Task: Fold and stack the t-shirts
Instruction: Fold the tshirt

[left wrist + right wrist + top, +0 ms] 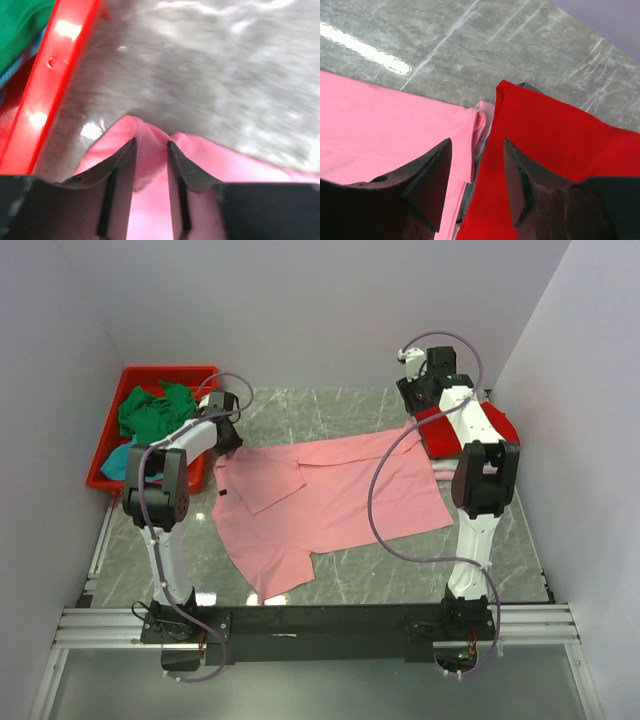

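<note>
Grey marble tabletop (350, 570) carries the salmon pink t-shirt (330, 495), spread between my arms. My left gripper (151, 141) straddles a raised fold of it beside the red bin (55, 70); I cannot tell whether it pinches. My right gripper (478, 141) stands open over the sleeve edge beside the red t-shirt (545, 135).

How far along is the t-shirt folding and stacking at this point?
Done: a red t-shirt lies folded on the right. In hand: the salmon pink t-shirt is spread mid-table with one flap folded in. The left jaws straddle a bunched corner of it, and the right jaws stand open over its edge beside the red one. Left: finishing that fold, stacking it, then the green t-shirt and teal t-shirt in the red bin.
</note>
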You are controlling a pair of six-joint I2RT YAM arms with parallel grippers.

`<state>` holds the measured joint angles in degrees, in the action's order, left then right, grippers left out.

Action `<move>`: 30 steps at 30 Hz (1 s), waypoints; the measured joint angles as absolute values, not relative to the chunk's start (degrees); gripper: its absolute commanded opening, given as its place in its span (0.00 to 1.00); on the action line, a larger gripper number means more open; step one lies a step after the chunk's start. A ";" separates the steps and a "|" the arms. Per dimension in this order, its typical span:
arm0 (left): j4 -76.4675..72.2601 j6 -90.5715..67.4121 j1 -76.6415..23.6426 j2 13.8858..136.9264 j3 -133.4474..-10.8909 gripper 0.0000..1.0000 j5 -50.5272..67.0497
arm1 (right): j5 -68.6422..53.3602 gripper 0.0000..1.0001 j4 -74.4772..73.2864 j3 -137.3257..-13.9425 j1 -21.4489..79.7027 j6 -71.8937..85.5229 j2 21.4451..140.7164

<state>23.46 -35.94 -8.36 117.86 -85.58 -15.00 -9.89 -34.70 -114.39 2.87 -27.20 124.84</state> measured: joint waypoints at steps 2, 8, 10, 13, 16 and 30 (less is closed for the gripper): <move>23.11 -35.75 -8.45 115.28 -85.21 0.41 -12.53 | -9.98 0.56 -34.41 -113.86 3.07 -26.87 124.09; 18.63 -34.41 -8.99 103.39 -83.90 0.55 -5.08 | -13.54 0.68 -33.80 -108.12 3.20 -26.96 116.55; 15.99 -32.95 -9.06 98.13 -81.32 0.67 -2.50 | -17.45 0.74 -34.15 -104.27 3.20 -28.71 111.70; 10.61 -30.35 -8.97 87.07 -73.82 0.94 2.02 | -26.20 0.79 -37.08 -97.43 3.18 -35.40 103.00; 7.86 -28.08 -8.29 77.23 -66.52 0.89 8.58 | -36.34 0.87 -43.11 -89.78 3.25 -47.22 94.39; 31.53 -45.84 -27.24 49.19 -36.62 0.64 12.58 | -49.78 0.86 -43.59 -46.85 28.16 -71.20 74.19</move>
<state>31.53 -45.84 -27.24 49.19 -36.62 12.58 -49.78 -43.59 -46.85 28.16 -71.20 74.19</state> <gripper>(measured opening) 0.655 0.888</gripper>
